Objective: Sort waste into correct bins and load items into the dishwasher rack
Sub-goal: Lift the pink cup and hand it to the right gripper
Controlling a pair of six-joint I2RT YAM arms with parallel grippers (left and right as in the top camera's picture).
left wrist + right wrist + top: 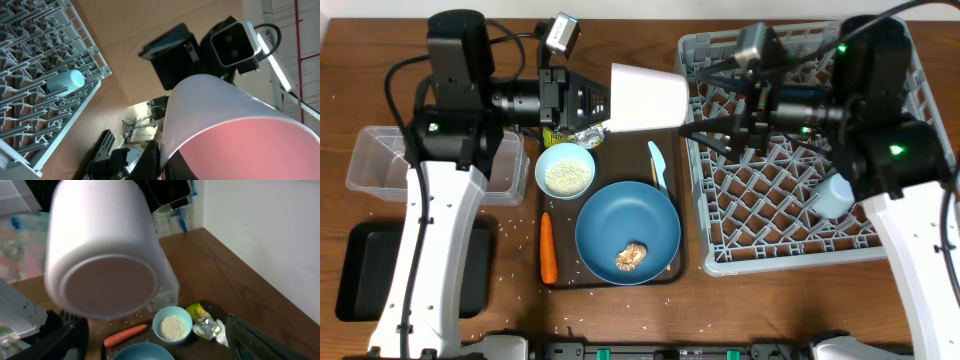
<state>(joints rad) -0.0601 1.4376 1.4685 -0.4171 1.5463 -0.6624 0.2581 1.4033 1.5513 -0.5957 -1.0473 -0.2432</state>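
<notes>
White cup (648, 97) is clamped by the left gripper (604, 103) — jaws of the right gripper (698, 100) are spread apart beside it; released too early, it could be dropped.

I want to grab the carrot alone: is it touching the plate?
Apart. The overhead view shows a strip of dark tray between the carrot and the plate rim.

A brown wooden table (620, 20) carries a grey dishwasher rack (790, 262) at right, a dark brown serving tray (620, 160) at centre, a clear plastic tub (375, 160) and black tray-bin (365, 270) at left, amid scattered rice grains (516, 232).
</notes>
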